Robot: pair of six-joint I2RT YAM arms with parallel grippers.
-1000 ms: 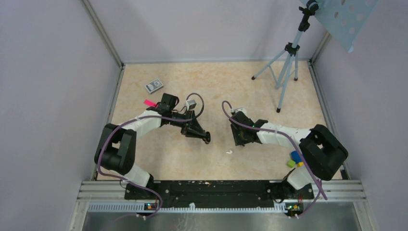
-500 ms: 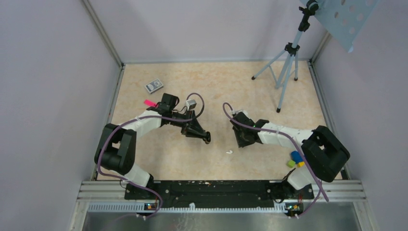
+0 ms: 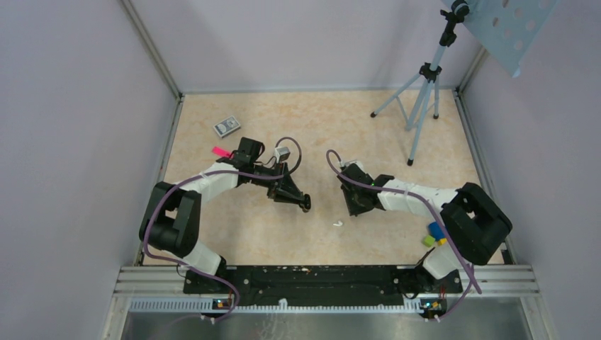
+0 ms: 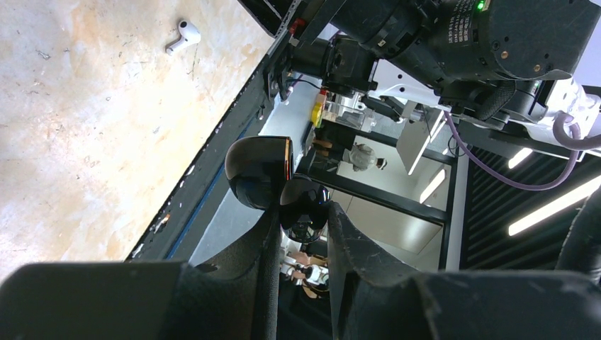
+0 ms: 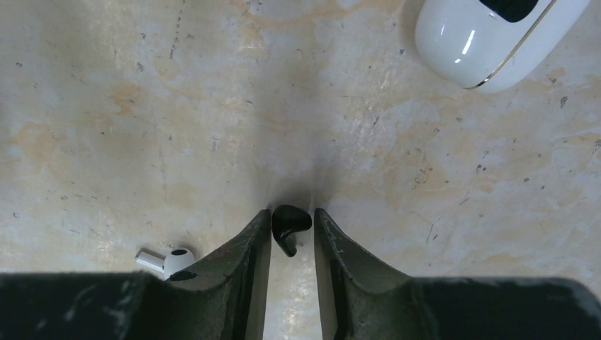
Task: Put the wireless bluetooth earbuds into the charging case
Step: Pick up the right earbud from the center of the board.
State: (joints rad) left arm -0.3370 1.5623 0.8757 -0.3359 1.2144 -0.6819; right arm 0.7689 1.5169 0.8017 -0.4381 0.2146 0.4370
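Two earbuds show in the right wrist view. A black earbud [image 5: 290,221] sits between the fingertips of the right gripper [image 5: 292,212], low over the beige table [image 5: 106,106]. The jaws are drawn in narrow around it, and both pads appear to touch it, so it looks pinched, though the shadow there makes the contact hard to confirm. A white earbud [image 5: 164,259] lies flat on the table just outside one finger. A white charging case [image 5: 489,39] rests further off, near the upper corner of that view.

The left gripper [image 4: 301,212] is clamped on a black charging case [image 4: 259,173], a glossy shell with its lid swung open, held off the table. The white earbud lies on the surface well beyond it.

From above, the two grippers face each other near the middle of the table, apart, with the white earbud on the surface between them and slightly nearer the arm bases. A small card box [image 3: 227,126] and a pink tag [image 3: 220,151] lie toward the far left. A tripod [image 3: 419,106] stands at the far right, and coloured blocks [image 3: 434,234] sit by the right arm.
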